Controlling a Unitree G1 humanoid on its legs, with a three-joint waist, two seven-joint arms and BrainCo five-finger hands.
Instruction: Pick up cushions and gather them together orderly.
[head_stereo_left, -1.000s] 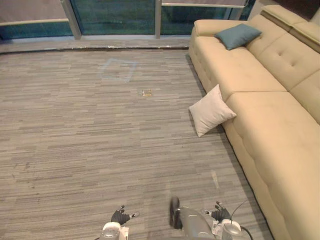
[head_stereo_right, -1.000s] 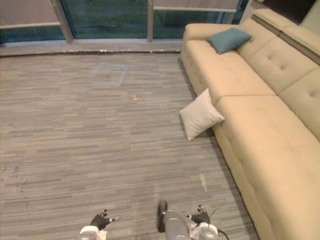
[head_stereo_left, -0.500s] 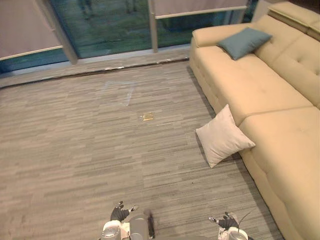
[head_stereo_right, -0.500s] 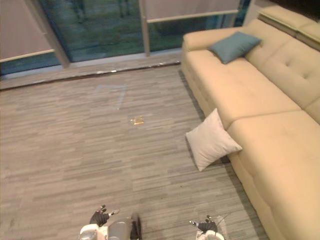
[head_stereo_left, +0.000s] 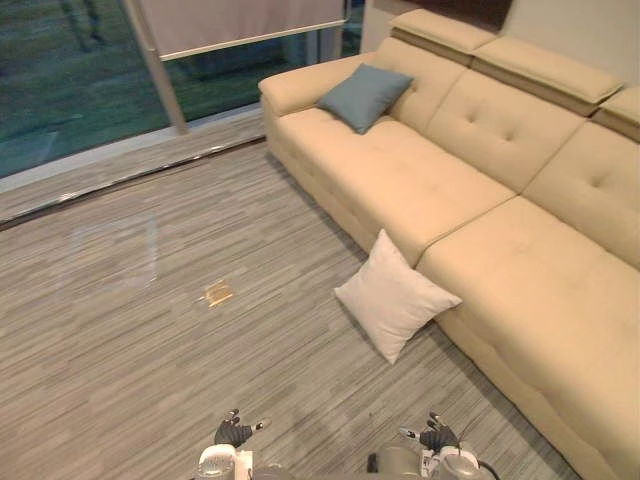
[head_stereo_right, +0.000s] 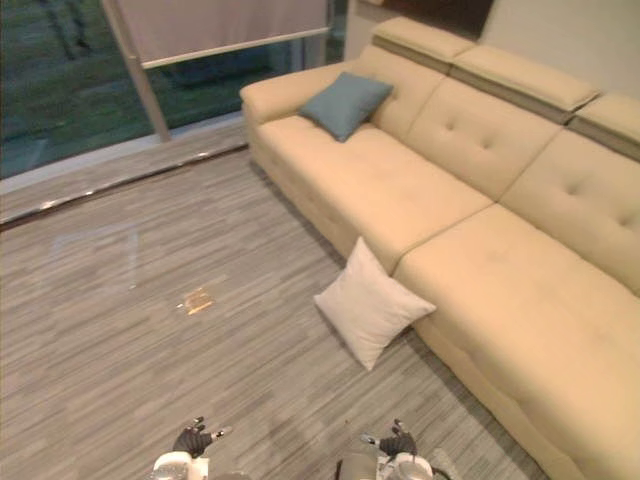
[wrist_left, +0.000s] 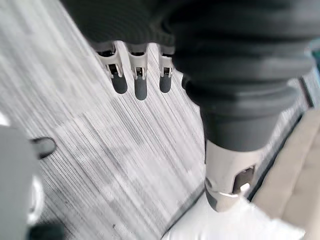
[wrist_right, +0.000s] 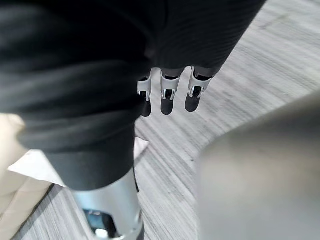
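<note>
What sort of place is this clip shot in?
Probably a living room or lounge: a long tan tufted sofa with a teal cushion on its seat, a white cushion on the striped floor leaning against the sofa's front, and tall glass windows behind.

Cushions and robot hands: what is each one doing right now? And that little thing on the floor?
white cushion: on the floor, tilted, leaning against the sofa front.
blue cushion: on the sofa seat, propped against the backrest at the far end.
left hand: open, holding nothing.
right hand: open, holding nothing.
tan scrap: lying flat on the floor, apart from the cushions.
</note>
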